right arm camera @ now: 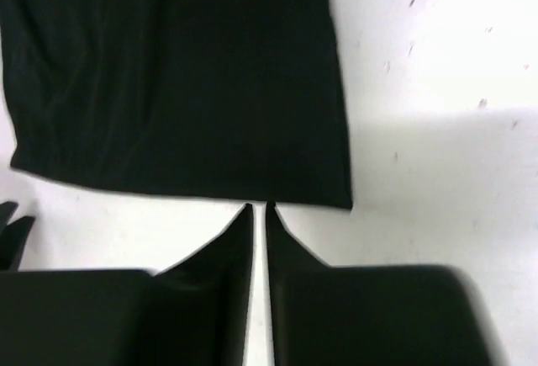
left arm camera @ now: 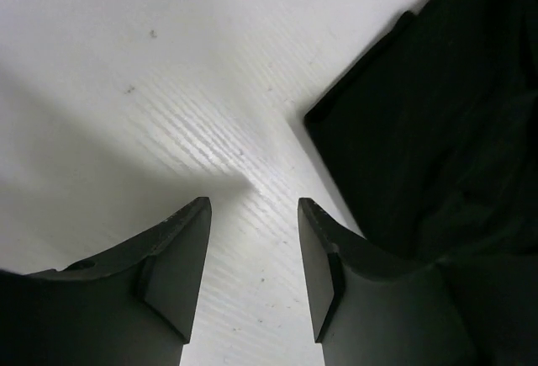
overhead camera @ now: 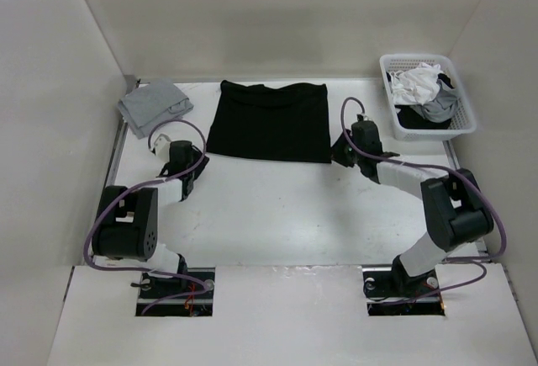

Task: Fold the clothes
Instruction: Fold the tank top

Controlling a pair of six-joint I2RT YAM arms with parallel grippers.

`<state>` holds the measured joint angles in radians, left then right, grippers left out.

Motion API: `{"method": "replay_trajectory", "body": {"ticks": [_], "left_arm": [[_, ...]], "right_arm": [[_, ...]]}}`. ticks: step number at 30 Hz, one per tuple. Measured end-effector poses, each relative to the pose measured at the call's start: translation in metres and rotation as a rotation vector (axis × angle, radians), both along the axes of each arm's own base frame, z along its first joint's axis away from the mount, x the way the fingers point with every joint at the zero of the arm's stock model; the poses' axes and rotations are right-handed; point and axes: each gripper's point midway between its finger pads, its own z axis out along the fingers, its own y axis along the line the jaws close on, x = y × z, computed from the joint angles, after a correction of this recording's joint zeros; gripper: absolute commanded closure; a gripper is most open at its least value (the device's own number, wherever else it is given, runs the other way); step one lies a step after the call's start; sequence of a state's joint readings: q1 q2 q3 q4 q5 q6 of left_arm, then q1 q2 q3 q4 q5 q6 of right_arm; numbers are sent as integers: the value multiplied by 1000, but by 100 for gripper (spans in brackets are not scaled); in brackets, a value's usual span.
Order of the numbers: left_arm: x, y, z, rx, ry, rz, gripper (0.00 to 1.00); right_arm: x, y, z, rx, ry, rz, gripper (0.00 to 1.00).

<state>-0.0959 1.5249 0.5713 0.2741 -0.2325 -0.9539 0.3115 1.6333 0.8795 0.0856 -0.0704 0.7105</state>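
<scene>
Listing from the far-left corner of the table [overhead camera: 277, 214]: a light grey garment [overhead camera: 153, 105], folded flat and lying apart from the work. Left claw [left arm camera: 254, 206]: jaws spread, nothing between them, over bare table, with the near-left corner of the black shirt [overhead camera: 269, 122] just ahead and to its right, not touching. The black shirt lies flat at the middle of the far edge. It is plain, soft and roughly square, no sleeve breaks its outline, faint creases show, its collar faces the far edge, and its hem runs parallel to the near edge. Right claw [right arm camera: 259, 208]: jaws nearly together and empty, tips just short of the hem beside the near-right corner. Each arm looks about equally near its own corner, so a hem-to-collar fold seems open to both. Far-right corner: a white basket [overhead camera: 430, 135] holding white and grey cloths.
</scene>
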Motion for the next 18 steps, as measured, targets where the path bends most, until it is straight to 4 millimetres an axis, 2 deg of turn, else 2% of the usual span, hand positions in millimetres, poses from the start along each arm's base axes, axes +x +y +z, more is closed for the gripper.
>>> {"method": "replay_trajectory", "body": {"ticks": [2,5,8,10,13,16,18], "left_arm": [[4,0,6,-27,-33,-2,53],[12,-2,13,-59,-79,-7,52],[20,-4,9,-79,-89,-9,55],[27,-6,1,-97,-87,-3,58],[42,-9,0,-122,-114,3,64],[49,-10,-1,-138,-128,13,69],[51,-10,-2,-146,-129,19,76]], "right_arm": [[-9,-2,-2,8,-21,-5,66],[-16,-10,-15,6,-17,-32,59],[-26,-15,-29,5,9,-51,53],[-28,-17,-33,12,18,-65,52],[-24,-15,-36,33,17,-76,52],[-19,-12,-40,60,18,-86,54],[-16,-10,-41,76,15,-96,62]]}}
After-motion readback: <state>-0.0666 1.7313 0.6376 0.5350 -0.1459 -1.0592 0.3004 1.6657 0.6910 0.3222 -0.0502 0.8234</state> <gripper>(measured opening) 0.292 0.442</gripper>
